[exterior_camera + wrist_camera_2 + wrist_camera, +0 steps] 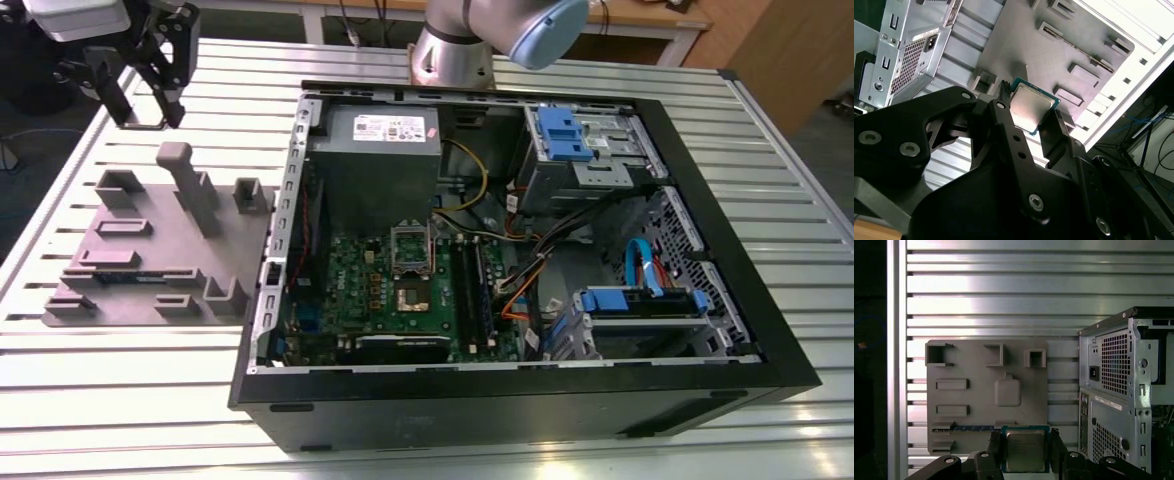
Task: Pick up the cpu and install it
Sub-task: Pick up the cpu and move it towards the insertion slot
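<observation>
The cpu point(1025, 451) is a flat square chip with a shiny metal top, and my gripper point(1025, 460) is shut on its two side edges. In the second wrist view the cpu point(1032, 106) sits tilted between the black fingers point(1005, 112), held in the air above the grey holder plate point(1054, 55). In the exterior view my gripper point(142, 105) hangs high over the table's far left corner, beyond the grey holder plate point(147, 250). The motherboard socket point(411, 293) lies in the open computer case point(534, 400), with its silver hinged frame point(411, 244) lifted.
The grey holder plate point(986, 395) carries several raised blocks and slots, including a tall post point(178, 165). A power supply box point(382, 128), blue drive cages point(577, 135) and loose cables point(534, 260) crowd the case. The case's back panel point(1119, 390) stands close beside the holder plate.
</observation>
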`<action>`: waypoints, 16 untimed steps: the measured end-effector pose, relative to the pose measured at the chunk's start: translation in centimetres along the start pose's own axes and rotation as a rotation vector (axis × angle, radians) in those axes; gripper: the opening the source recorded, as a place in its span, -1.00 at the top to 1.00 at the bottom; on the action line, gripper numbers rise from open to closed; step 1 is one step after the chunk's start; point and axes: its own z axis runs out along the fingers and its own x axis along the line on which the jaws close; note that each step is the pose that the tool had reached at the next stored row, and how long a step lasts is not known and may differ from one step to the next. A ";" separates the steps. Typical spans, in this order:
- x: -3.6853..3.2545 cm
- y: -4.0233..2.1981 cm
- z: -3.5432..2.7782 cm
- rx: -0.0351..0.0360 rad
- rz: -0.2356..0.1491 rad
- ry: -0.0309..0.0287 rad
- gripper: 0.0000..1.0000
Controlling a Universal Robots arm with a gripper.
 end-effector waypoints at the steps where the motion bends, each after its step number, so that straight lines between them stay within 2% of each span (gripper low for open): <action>1: 0.00 0.00 0.00 0.0000 0.000 0.0000 0.06; 8: -0.06 0.00 0.00 0.0000 0.000 0.0000 0.06; 16: -0.88 0.01 0.01 0.0000 0.000 0.0000 0.06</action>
